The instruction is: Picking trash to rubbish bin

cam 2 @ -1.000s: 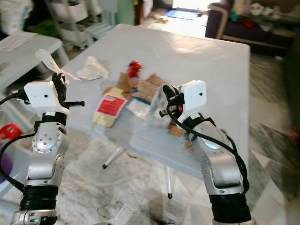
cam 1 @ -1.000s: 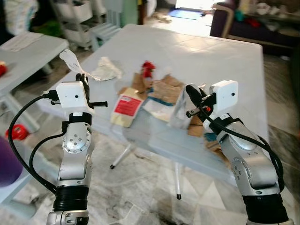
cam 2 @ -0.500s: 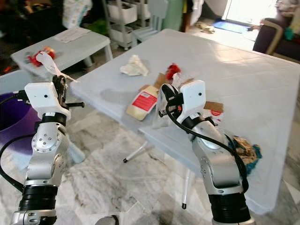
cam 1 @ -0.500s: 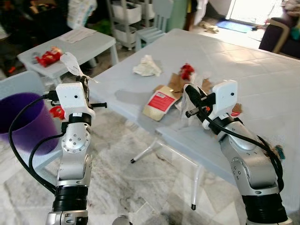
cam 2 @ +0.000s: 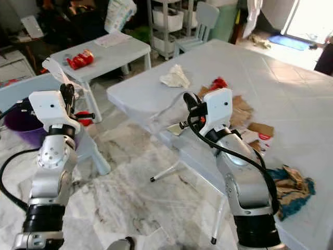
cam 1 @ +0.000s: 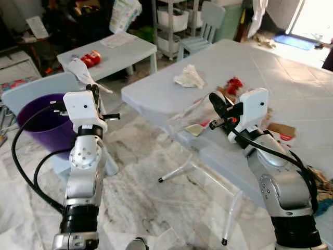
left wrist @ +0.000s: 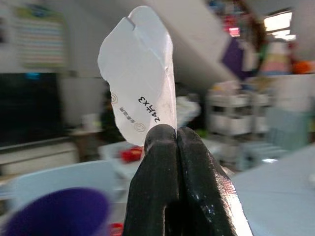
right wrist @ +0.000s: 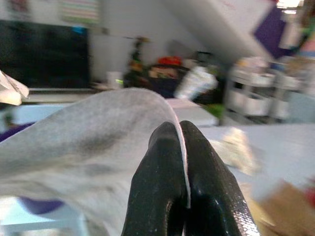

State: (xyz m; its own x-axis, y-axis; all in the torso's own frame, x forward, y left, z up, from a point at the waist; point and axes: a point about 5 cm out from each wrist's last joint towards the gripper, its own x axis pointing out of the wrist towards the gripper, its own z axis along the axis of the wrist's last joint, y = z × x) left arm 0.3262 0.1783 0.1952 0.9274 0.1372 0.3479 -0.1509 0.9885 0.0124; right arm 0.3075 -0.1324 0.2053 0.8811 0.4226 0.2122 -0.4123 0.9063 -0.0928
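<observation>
The left gripper (cam 1: 94,89), at the left of the head views, is raised above its silver arm with its two black fingers (left wrist: 157,167) pressed together on a small white wrapper (left wrist: 140,73). The wrapper is a flat, stiff-looking scrap of white film with a notched top edge; it stands up and away from the fingertips. Small black print runs along it, reading roughly "24 x3", beside two round stamped marks too small to read.

The right gripper (cam 1: 214,99), right of centre in the head views, is likewise closed, its fingers (right wrist: 197,172) pinching the edge of a clear plastic bag (cam 1: 183,112). The bag is thin, translucent and greyish, and billows out from the grip toward the left over the near corner of the pale blue table (cam 1: 151,96).

A purple bin (cam 1: 39,120) stands at the left edge of the frame, below and behind the left gripper. On the table lie a crumpled white tissue (cam 1: 190,78), a red wrapper (cam 1: 234,84), torn brown cardboard (cam 2: 240,109) and a red-and-white packet (cam 2: 260,137) whose label is illegible. A smaller table (cam 1: 109,52) at upper left carries a red packet (cam 1: 90,57) and a sheet of paper (cam 1: 118,40).
</observation>
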